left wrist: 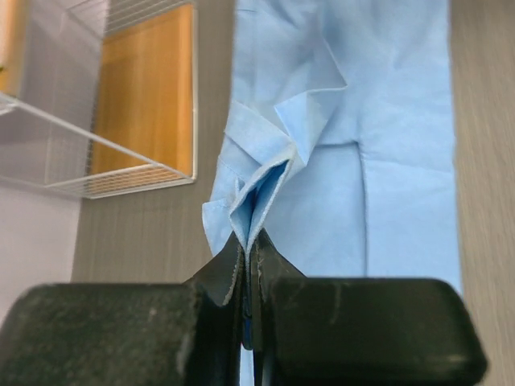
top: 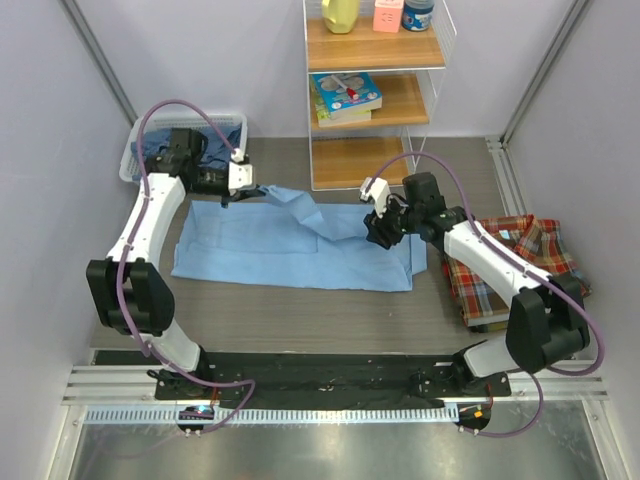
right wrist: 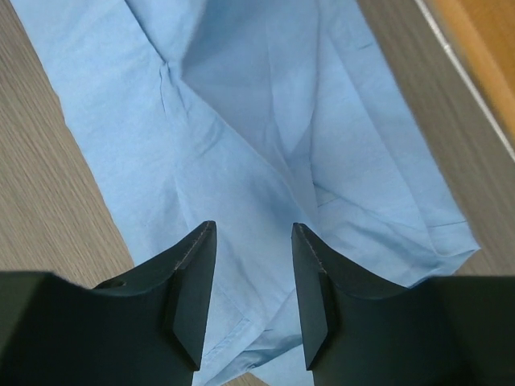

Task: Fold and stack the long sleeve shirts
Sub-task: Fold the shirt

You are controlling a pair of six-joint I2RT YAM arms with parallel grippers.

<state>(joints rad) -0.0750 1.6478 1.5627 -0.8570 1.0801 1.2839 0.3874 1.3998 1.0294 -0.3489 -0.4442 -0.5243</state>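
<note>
The light blue shirt (top: 290, 255) lies spread across the middle of the table (top: 300, 315). Its body is already narrowed into a long rectangle, and one sleeve (top: 300, 208) is raised off its far edge. The left gripper (left wrist: 248, 256) is clamped tight on the end of that sleeve, a bunched fold of cloth pinched between its fingers. The right gripper (right wrist: 253, 281) hovers over the right part of the shirt, jaws partly apart with nothing between them.

The step in hand looks like folding the sleeve in over the body. To do it well, the left arm should carry the sleeve end toward the near side and lay it flat inside the rectangle's outline. It should draw the sleeve just taut enough to take out the twist (the cloth is crumpled close to the pinch) and let go only once it rests on the body. The right claw could press down near the sleeve's root so the whole shirt does not drag along.

Only the top view gives the layout: the plaid shirt (top: 515, 265) at the right, dark blue cloth (top: 215, 140) in the basket (top: 130, 165) at the far left, and the shelf unit (top: 375, 100) at the far side. It also shows the sleeve running into the left gripper. The left wrist view shows the cloth caught between shut fingers. The right wrist view shows a bare gap with flat blue cloth beneath it.
</note>
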